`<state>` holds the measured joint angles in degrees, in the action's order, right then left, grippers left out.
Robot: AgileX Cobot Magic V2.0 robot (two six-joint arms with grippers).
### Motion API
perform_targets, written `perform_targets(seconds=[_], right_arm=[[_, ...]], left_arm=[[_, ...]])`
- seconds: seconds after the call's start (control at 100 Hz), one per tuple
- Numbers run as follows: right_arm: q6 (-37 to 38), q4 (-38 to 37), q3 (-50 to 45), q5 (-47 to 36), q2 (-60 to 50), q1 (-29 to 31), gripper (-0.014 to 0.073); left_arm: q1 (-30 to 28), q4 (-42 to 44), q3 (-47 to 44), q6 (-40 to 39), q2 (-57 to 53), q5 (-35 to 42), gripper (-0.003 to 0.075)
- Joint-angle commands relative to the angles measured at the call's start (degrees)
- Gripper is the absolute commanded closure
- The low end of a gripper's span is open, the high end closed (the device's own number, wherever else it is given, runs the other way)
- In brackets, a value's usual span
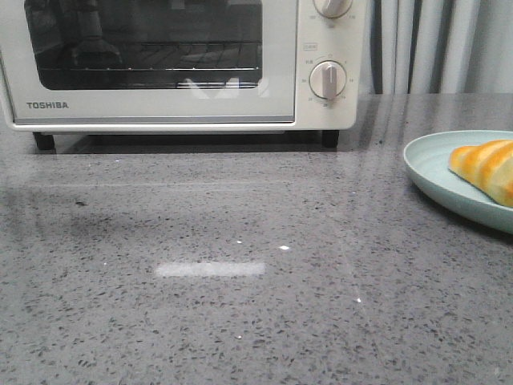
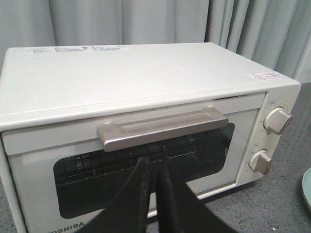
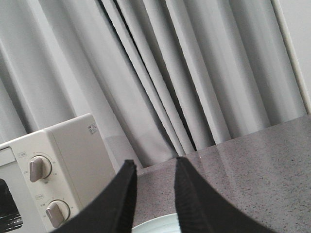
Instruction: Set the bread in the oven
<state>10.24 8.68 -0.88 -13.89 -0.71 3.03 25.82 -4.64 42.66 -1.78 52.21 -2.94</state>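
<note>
You face a speckled grey stone-look countertop (image 1: pixel 240 281) backed by pale grey pleated curtains (image 3: pixel 160 73). At its far left stands the cream-white Toshiba toaster oven (image 1: pixel 160 108), on black feet; its glass-windowed door (image 2: pixel 146 165) is shut, with the wire rack (image 1: pixel 192 60) visible behind the pane and a long metallic handle (image 2: pixel 163 128) across the top of the door. Two round dials (image 1: pixel 328 80) sit one above the other on its right panel. At the right edge of the counter, well apart from the oven, lies a pale blue-green round plate (image 1: pixel 437 172), and on it rests the golden-orange bread roll with cream stripes (image 1: pixel 485 167), partly cut off by the frame. The left gripper (image 2: pixel 154 167) is held back from the oven, facing its door, its black fingers nearly touching and empty. The right gripper (image 3: pixel 154 167) is held back from the plate, facing towards it, fingers a small gap apart, grasping nothing.
</note>
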Motion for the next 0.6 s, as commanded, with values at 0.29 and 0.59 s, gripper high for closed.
perform_targets(seconds=[0.29,0.59], right_arm=[[0.18,-1.0,0.36,-3.3,-1.25,-0.1,0.0418],[0.3,-1.08,0.36,-3.3,-1.25,-0.1,0.0418]], left_arm=[[0.41,1.84,6.36,0.12,7.4,8.7,0.074],[0.41,2.58,6.44,0.12,10.57,13.94,0.074]])
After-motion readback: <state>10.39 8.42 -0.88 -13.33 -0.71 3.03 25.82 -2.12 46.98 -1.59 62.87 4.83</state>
